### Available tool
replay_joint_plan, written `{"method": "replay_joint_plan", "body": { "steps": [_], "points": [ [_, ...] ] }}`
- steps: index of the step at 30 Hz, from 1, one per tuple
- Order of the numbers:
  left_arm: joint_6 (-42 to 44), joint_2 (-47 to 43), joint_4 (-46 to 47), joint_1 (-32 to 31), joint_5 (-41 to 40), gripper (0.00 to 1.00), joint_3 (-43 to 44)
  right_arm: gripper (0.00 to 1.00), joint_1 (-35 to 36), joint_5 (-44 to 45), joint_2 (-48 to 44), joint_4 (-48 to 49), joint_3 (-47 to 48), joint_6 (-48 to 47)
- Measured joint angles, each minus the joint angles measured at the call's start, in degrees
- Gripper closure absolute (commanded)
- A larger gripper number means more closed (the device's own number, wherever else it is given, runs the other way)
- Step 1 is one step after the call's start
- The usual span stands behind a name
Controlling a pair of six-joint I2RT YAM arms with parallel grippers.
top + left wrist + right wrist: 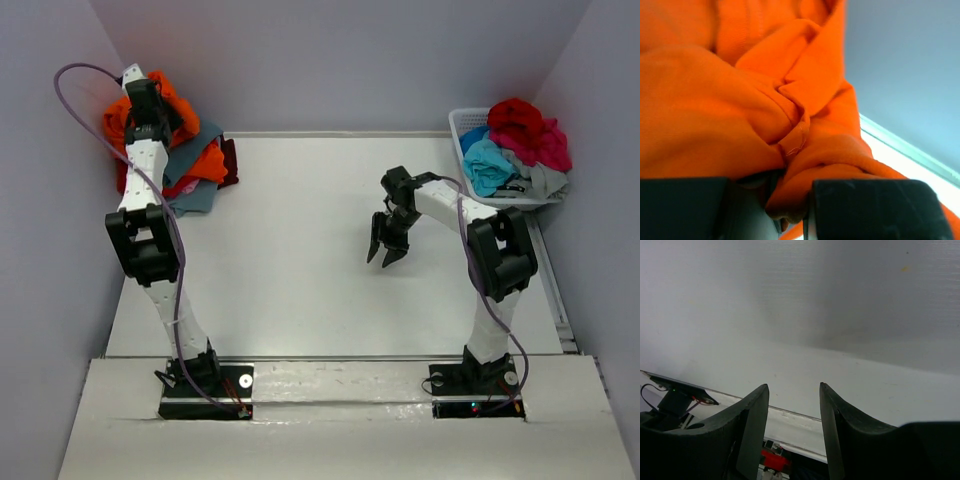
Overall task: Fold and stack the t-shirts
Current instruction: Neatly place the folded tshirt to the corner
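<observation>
The left gripper (148, 100) pinches a fold of an orange t-shirt (730, 110) above the pile (190, 165) at the table's (300, 290) far-left corner. The right gripper (386, 245) hangs spread and empty mid-table. Other t-shirts (520, 140) fill the basket (458, 122). If placing, lower squarely and release once the cloth lies flat.

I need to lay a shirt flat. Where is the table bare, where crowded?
Bare: the middle of the white tabletop, near edge to back wall, even under the open right gripper. Crowded: the far left corner, where the left gripper pinches a bright orange t-shirt at the orange-and-grey shirt pile, and the far right white slatted plastic basket.
</observation>
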Motion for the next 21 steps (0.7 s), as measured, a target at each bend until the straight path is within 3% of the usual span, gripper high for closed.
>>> {"method": "replay_joint_plan", "body": {
  "steps": [7,21],
  "points": [
    [8.63,0.24,-4.61,-8.68,-2.14,0.94,8.00,0.50,0.00,-0.50,0.48,-0.09,0.00,-0.70],
    [17.90,-1.27,-7.39,-16.44,11.32,0.94,3.82,0.50,0.00,-0.98,0.22,0.94,-2.16,-1.60]
  ]
}}
